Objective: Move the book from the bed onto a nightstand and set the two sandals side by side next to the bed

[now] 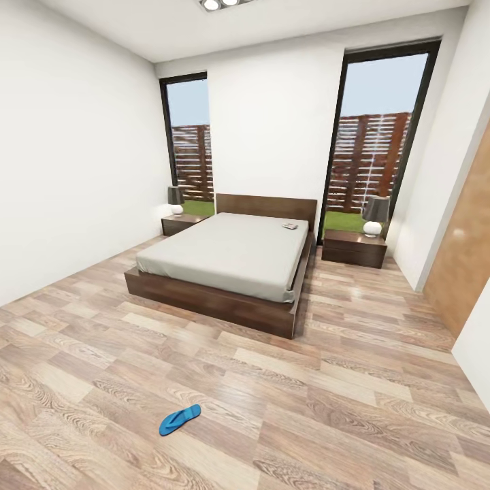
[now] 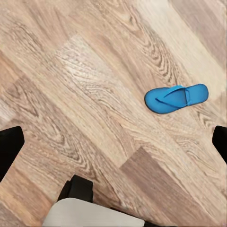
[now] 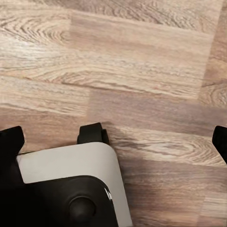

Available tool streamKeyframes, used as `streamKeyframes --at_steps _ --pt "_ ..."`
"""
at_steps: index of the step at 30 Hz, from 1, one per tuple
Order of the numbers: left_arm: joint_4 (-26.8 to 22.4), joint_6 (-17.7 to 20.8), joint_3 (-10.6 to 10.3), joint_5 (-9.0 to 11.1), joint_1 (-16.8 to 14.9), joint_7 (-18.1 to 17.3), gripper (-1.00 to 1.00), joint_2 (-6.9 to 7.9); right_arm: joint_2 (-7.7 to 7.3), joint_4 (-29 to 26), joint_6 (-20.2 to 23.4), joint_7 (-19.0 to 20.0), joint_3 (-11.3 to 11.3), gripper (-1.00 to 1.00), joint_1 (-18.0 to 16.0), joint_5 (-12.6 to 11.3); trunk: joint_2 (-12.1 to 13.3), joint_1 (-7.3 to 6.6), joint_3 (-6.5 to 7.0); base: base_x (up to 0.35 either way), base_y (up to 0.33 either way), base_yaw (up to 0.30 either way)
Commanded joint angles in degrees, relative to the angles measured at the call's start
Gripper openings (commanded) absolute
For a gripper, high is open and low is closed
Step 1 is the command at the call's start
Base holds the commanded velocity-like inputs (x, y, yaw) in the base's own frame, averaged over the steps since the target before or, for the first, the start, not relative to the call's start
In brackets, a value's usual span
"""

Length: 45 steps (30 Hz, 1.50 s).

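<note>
Book (image 1: 290,225) seen flat on mattress of bed (image 1: 231,255), at 1 o'clock corner near headboard. One blue sandal (image 1: 180,419) lying on plank floor (image 1: 327,401), at 6 o'clock from bed, well apart. Nightstands (image 1: 354,247) flanking bed. Both grippers: fingertips at wrist-view edges, spread wide, nothing held

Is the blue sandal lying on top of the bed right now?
No, the head view shows the blue sandal flat on the wood floor, well away from the bed.
</note>
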Motion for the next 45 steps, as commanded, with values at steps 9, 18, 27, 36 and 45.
streamKeyframes --at_steps 9,18,27,36,45 --pt "-4.36 2.16 0.36 17.83 -2.11 -0.04 1.0 2.86 0.15 -0.83 6.75 -0.62 0.0 1.0 -8.27 -5.3 -0.04 0.0 -0.07 0.0 0.0 0.0" --pt "-4.15 7.57 0.41 30.09 -8.96 0.35 1.0 4.47 3.59 1.89 12.69 -0.72 0.0 1.0 -17.33 -6.73 -0.04 0.0 -0.07 0.0 0.0 0.0" --pt "-4.01 12.79 1.23 33.05 -13.84 0.31 1.0 6.28 7.58 11.1 13.82 -0.79 -0.05 1.0 -26.5 -7.16 -0.04 0.0 -0.07 0.0 0.0 0.0" --pt "-4.07 18.11 4.13 41.27 -15.52 0.0 1.0 5.68 8.23 14.21 13.98 -1.94 -0.16 1.0 -29.99 -10.86 -0.04 0.0 -0.07 0.0 0.0 0.0" --pt "-7.65 19.53 2.71 43.48 -15.79 1.72 1.0 3.81 8.3 14.62 13.6 -6.75 -0.24 1.0 -30.49 -16.01 -0.04 0.0 -0.07 0.0 0.0 0.0"
